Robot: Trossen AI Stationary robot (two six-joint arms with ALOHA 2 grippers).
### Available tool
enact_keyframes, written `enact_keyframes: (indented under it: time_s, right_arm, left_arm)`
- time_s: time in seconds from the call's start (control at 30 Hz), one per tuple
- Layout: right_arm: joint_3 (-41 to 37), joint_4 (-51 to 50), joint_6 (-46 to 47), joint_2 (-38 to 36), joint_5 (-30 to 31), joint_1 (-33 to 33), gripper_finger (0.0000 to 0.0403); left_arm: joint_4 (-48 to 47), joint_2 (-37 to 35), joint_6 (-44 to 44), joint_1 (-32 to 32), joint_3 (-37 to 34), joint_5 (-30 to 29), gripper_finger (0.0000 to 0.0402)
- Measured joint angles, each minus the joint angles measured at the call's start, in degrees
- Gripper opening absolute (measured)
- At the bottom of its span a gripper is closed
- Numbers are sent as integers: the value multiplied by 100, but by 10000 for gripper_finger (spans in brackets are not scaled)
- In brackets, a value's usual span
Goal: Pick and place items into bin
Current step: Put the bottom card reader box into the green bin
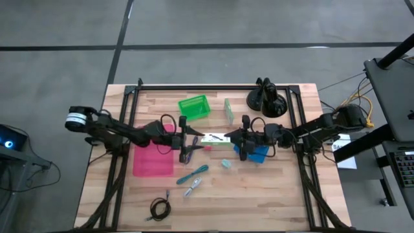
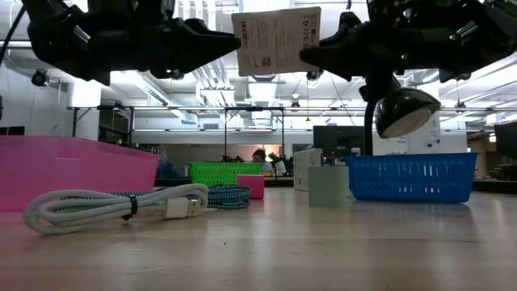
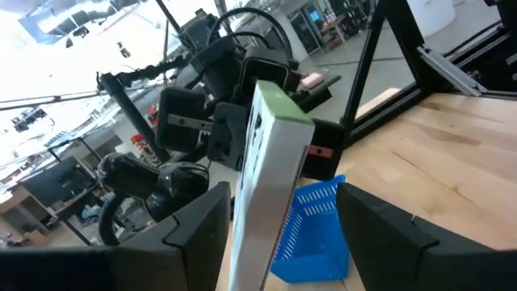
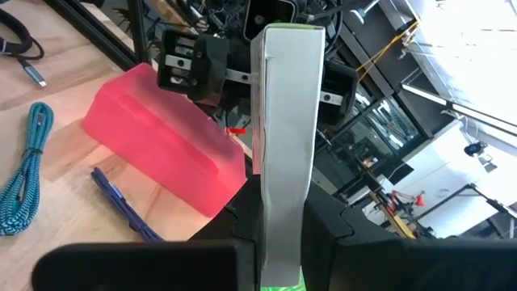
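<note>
Midair, at table centre: the white bar [image 1: 214, 137], a flat carded pack with a green end, hangs between both arms. Right gripper [image 4: 283, 267] is clamped on one end of it; left gripper [image 3: 279, 222] has its fingers spread wide on either side of the other end, not yet pinching as far as I can judge.

Handling, judged: light, stiff across its flat faces but thin, likely to flex or slip if pinched on an edge. Best taken across the broad faces near an end, square to the pads.

Counts:
- bins: one pink bin [image 1: 152, 160] left, one green basket [image 1: 194, 107] far, one blue basket [image 1: 258, 154] right
- one pale green block [image 1: 229, 110], far
- one teal cable [image 1: 194, 172], near
- one white cable [image 1: 191, 188], near
- one black coiled cable [image 1: 160, 208], near edge
- one pale blue bit [image 1: 226, 164]
- one purple cable [image 4: 121, 202] by the pink bin
</note>
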Motion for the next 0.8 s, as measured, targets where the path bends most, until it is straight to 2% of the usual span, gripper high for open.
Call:
enact_keyframes:
  time_s: [0.3, 0.8]
  right_arm:
    - [-6, -46, 22, 0, 9, -61, 34]
    - [3, -92, 114, 0, 35, -59, 34]
  left_arm:
    - [918, 495, -8, 0, 14, 2, 210]
    - [979, 718, 3, 1, 348, 2, 210]
